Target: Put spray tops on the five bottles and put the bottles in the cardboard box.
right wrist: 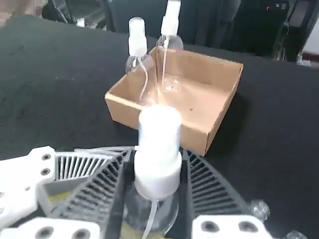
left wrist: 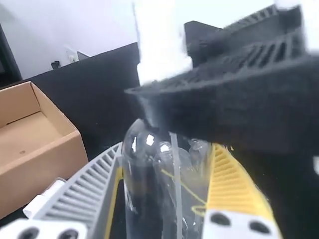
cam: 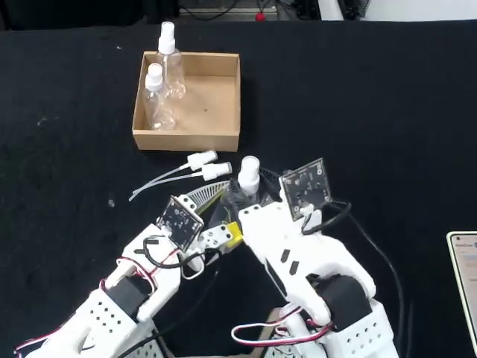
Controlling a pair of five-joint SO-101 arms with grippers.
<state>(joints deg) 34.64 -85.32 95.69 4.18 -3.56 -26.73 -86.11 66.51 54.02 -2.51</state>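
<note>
A clear bottle (left wrist: 159,194) stands upright between the grey and yellow fingers of my left gripper (left wrist: 167,164), which is shut on its body. Its white spray top (right wrist: 158,144) sits on the neck, and my right gripper (right wrist: 158,167) is shut on the collar with its black fingers (right wrist: 102,191). From above, both grippers meet just in front of the cardboard box (cam: 186,139), with the spray top (cam: 248,174) sticking up between them. Two capped bottles (cam: 158,101) (cam: 171,63) stand in the box's left side. Two loose spray tops (cam: 201,159) (cam: 217,171) lie in front of the box.
The loose tops' thin tubes (cam: 153,184) trail left across the black table. A flat screen device (cam: 466,276) lies at the right edge. The right half of the box floor (cam: 216,101) is bare.
</note>
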